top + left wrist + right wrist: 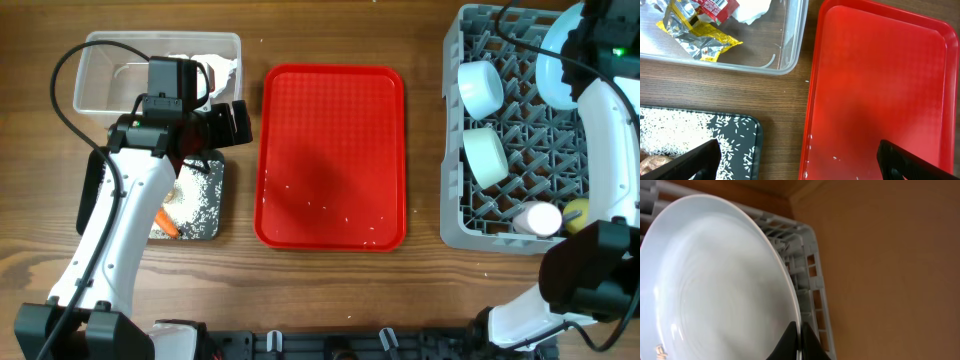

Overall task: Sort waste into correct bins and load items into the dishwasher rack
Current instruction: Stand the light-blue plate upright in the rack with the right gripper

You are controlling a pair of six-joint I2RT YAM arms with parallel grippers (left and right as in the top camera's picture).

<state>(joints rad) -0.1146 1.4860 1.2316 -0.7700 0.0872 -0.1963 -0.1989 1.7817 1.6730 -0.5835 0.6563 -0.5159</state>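
Light-blue plate (715,290) held on edge at the dishwasher rack (500,215), far right.
Its rim is pinched by the clenched right gripper (799,341); seating between pegs is advised before release. The left gripper (797,159) is spread wide.

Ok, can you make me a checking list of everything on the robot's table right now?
Surface: wooden table.
Job's things: clear tub holds napkin and wrappers; black tray holds rice and carrot piece; rack holds two bowls, two cups.
Clutter: red tray with stray grains.
Grippers: left gripper open over red tray's edge; right gripper shut on plate rim, at rack.
Cables: black cable loops past the tub.
Surroundings: nothing seen.
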